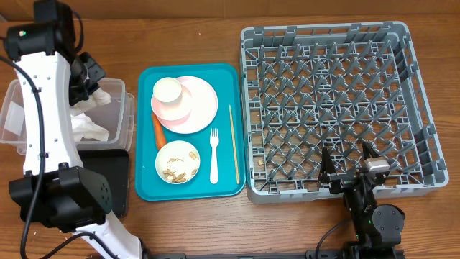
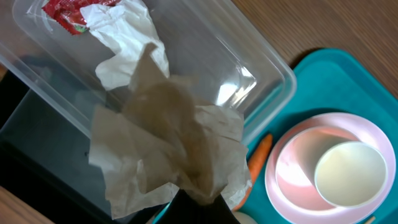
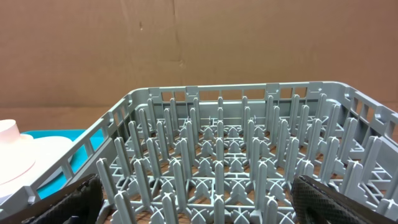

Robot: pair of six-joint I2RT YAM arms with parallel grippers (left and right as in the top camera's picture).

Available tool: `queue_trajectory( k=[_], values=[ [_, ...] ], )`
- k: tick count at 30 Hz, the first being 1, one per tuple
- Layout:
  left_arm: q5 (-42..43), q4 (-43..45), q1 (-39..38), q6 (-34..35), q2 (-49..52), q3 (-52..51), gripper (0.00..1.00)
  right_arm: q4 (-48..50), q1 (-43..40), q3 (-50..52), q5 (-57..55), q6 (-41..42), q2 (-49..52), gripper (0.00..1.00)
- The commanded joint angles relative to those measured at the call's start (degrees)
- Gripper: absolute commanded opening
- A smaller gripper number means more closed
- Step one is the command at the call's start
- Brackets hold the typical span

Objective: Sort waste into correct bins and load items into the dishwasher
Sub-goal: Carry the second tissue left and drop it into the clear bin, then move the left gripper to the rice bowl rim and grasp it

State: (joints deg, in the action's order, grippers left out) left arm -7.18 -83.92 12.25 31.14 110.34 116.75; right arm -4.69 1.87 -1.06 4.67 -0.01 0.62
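Note:
My left gripper (image 2: 199, 200) is shut on a crumpled piece of brown paper and holds it over the clear tub (image 2: 261, 74), as the overhead view (image 1: 91, 80) also shows. In the tub lie a red wrapper (image 2: 65, 14) and a napkin (image 2: 124, 37). The teal tray (image 1: 230, 79) carries the pink plate (image 1: 205, 101) with a white cup (image 1: 167, 90), the carrot (image 1: 159, 131), a bowl with food bits (image 1: 177, 162), the fork (image 1: 213, 155) and the chopstick (image 1: 233, 144). My right gripper (image 1: 350, 171) is open and empty at the front edge of the grey rack (image 1: 338, 43).
The black tray (image 1: 115, 176) lies in front of the clear tub, partly under my left arm. The rack (image 3: 217, 155) fills the right wrist view, its pegs bare. A brown cardboard wall stands behind the table.

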Motion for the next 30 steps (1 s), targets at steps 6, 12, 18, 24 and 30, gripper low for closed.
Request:
queue_trajectory(
  k=[6, 12, 18, 24, 30],
  values=[
    [-0.5, 13.7, 1.3, -0.7, -1.0, -16.5, 0.07, 0.3, -0.2, 0.6, -0.1, 0.3, -0.4, 1.00],
    [-0.7, 18.4, 2.8, -1.6, -1.0, -18.1, 0.18, 0.3, -0.2, 0.6, -0.1, 0.3, -0.4, 1.00],
    [-0.5, 20.9, 2.8, -3.0, -1.0, -18.1, 0.50, 0.3, -0.2, 0.6, -0.1, 0.3, -0.4, 1.00],
    [17.5, 18.5, 2.7, -14.3, -2.3, -15.8, 0.64, 0.3, -0.2, 0.6, -0.1, 0.3, -0.4, 1.00],
    [26.5, 13.2, -0.7, -18.0, -14.1, -15.6, 0.70, 0.3, -0.2, 0.6, -0.1, 0.3, -0.4, 1.00]
  ],
)
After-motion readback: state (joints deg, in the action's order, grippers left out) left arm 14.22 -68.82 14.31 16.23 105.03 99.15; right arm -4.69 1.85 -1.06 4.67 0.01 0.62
